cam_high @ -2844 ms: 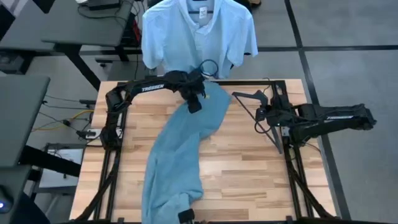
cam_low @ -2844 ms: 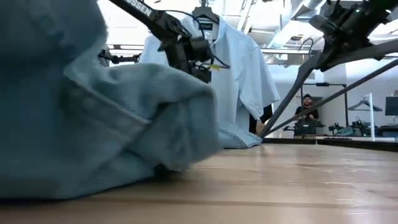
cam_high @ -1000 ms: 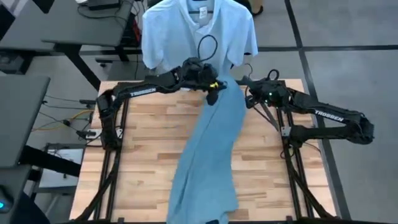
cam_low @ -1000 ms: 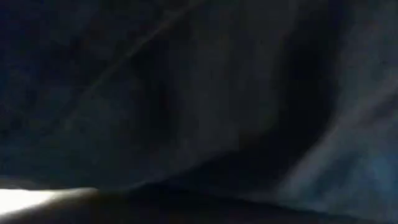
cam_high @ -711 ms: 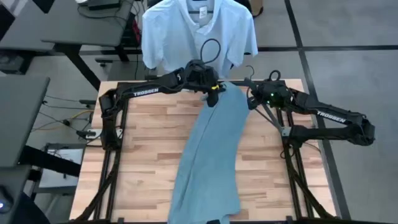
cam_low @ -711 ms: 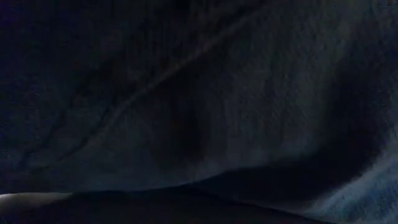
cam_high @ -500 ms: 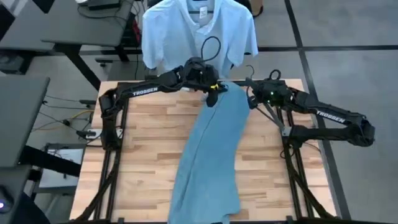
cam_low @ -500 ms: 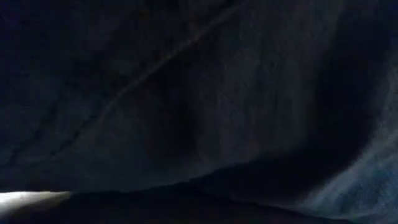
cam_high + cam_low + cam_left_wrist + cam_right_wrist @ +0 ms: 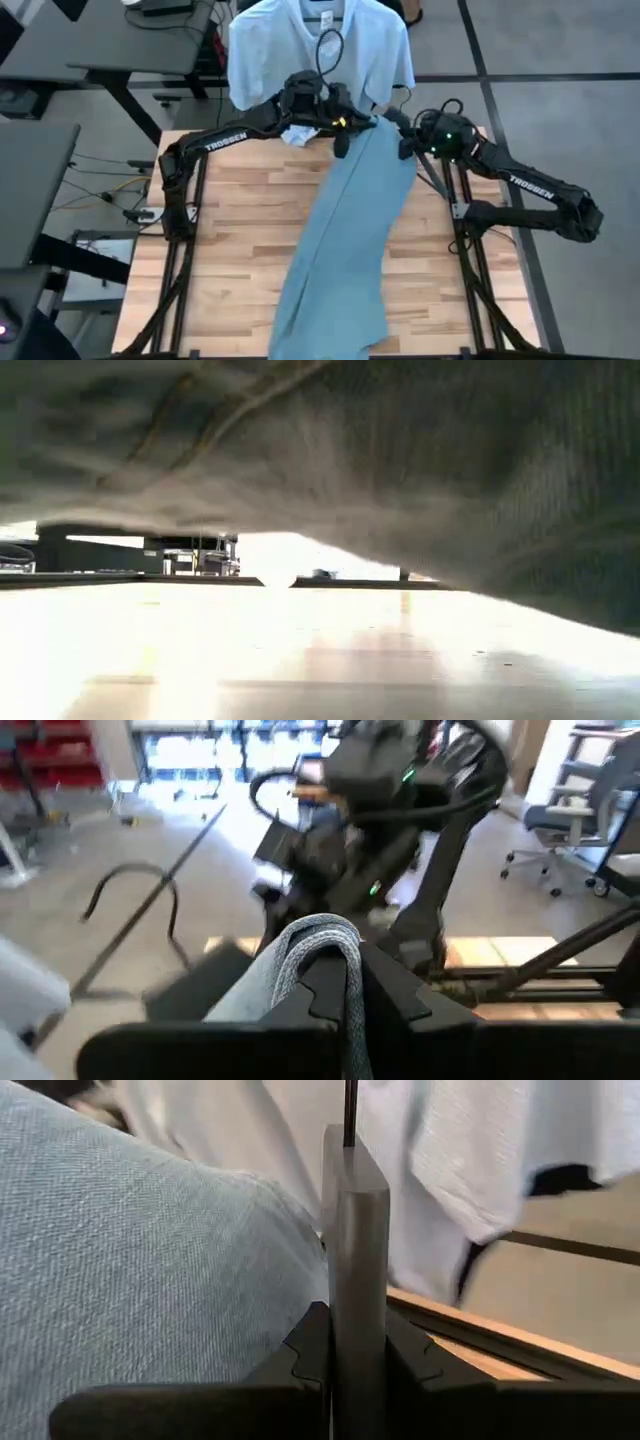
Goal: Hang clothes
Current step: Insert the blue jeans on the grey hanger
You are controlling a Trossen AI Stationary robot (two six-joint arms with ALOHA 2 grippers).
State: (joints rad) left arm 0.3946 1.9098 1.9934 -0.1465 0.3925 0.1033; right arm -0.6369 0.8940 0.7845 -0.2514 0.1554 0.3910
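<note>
The light blue jeans [image 9: 345, 240] stretch in a long strip from the table's far edge to its near edge, where their lower end [image 9: 325, 330] reaches the rim. My left gripper [image 9: 343, 140] is shut on their upper end at the far edge. Just to its right, my right gripper [image 9: 403, 140] is shut on a dark hanger [image 9: 435, 185]. A pale blue-white collared shirt [image 9: 320, 50] hangs beyond the far edge. In the low view the denim [image 9: 420, 450] hangs over the tabletop. My left gripper pinches a bunched fold of denim [image 9: 318, 942] at the jeans' upper end between its two fingers. The cloth runs from there slanting down to the near edge. My right gripper pinches the hanger's dark middle piece [image 9: 355, 1230] between its two fingers, just below where the wire hook [image 9: 349, 1105] comes out. One hanger arm [image 9: 440, 195] slants away toward the table's right side.
The wooden tabletop [image 9: 230, 230] lies bare to the left and right of the jeans. The hanging shirt's hem [image 9: 440, 1190] is close behind both grippers. Grey desks [image 9: 120, 40] stand past the far left corner.
My left gripper has risen and gone toward the far edge with the jeans' upper end. The cloth has been drawn straighter and has lifted off the low camera, while the lower end stays at the near edge. My right gripper has carried the hanger a little toward the far edge.
</note>
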